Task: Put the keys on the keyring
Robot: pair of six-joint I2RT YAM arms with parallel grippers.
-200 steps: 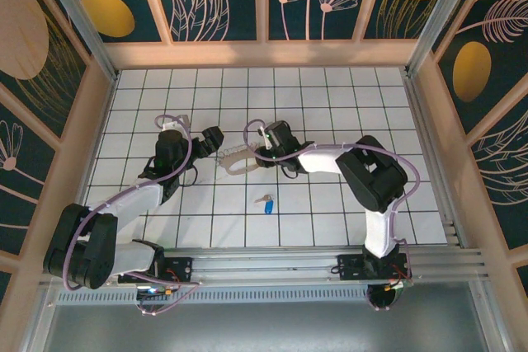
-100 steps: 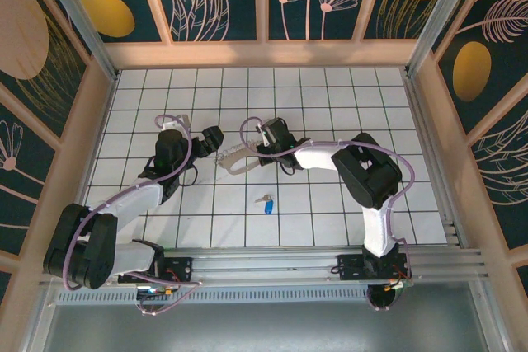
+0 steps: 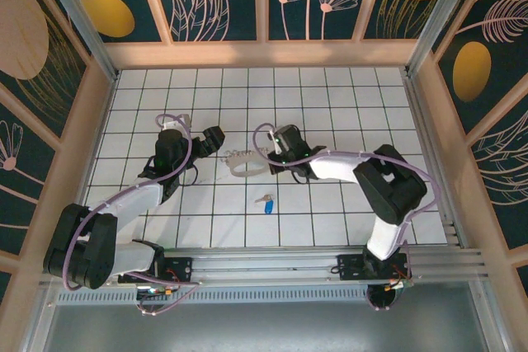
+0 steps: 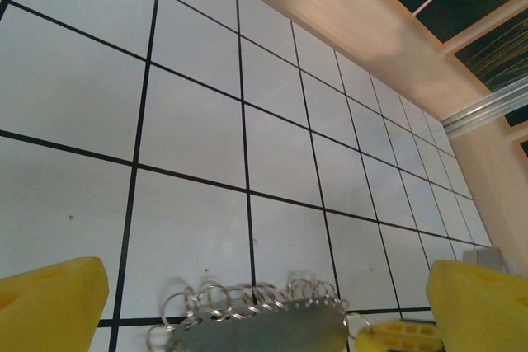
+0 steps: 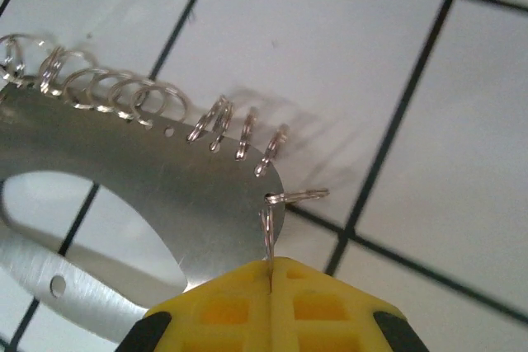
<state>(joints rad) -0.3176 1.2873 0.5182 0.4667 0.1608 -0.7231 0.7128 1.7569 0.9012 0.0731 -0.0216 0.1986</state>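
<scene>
Overhead we see wooden walls (image 3: 264, 53) bounding the tiled tabletop (image 3: 346, 96); the silvery oval keyring (image 3: 245, 164) lies central amid open tiles, the blue-headed silver key (image 3: 266, 201) apart, nearer us. Left wrist: left gripper (image 4: 264, 286) jaws wide apart, keyring between. Right wrist: right gripper (image 5: 271, 274) jaws together, pinching a keyring loop.

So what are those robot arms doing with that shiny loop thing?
The job is getting the blue key onto the keyring. The right gripper is pinched shut on a little wire ring at the keyring's edge. The left gripper is open by its other end. The key lies alone on the tiles, not picked up yet.
</scene>
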